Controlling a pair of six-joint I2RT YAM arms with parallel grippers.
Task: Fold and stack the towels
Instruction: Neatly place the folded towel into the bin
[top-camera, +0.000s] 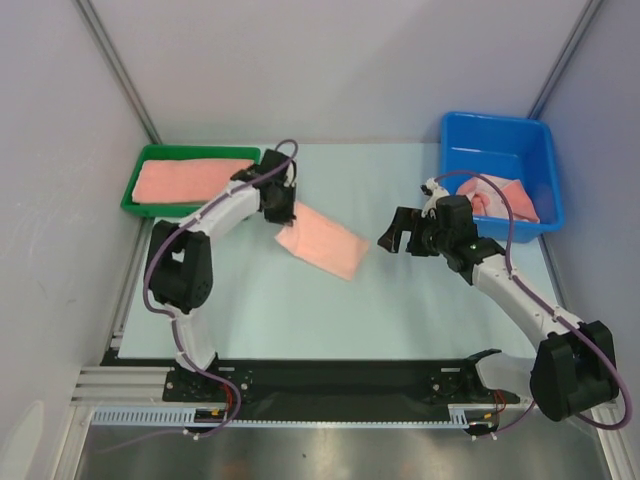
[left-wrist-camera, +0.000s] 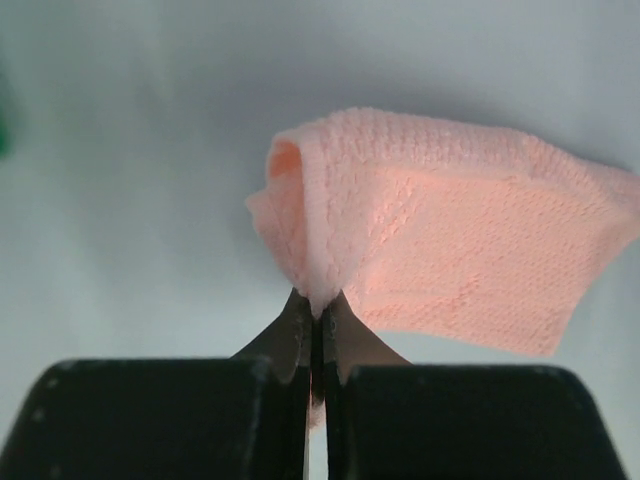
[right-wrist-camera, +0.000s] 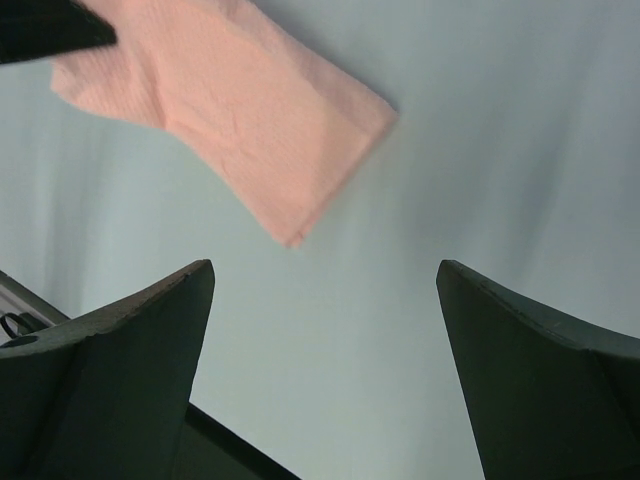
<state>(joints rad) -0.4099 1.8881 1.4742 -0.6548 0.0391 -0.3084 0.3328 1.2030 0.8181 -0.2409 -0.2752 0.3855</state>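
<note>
My left gripper (left-wrist-camera: 315, 305) pinches a corner of the folded peach towel (top-camera: 322, 243), just right of the green tray (top-camera: 135, 195), probably to carry it there for stacking. Farther right, my right gripper (top-camera: 397, 232) gapes wide and empty.

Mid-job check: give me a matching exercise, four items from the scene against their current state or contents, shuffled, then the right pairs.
Column one:
1. left gripper
2. right gripper
3. green tray
4. blue bin

Column two:
A. crumpled towels inside
B. shut on a corner of the folded pink towel
C. open, holding nothing
D. flat pink towel inside

Pairs: 1-B, 2-C, 3-D, 4-A
</note>
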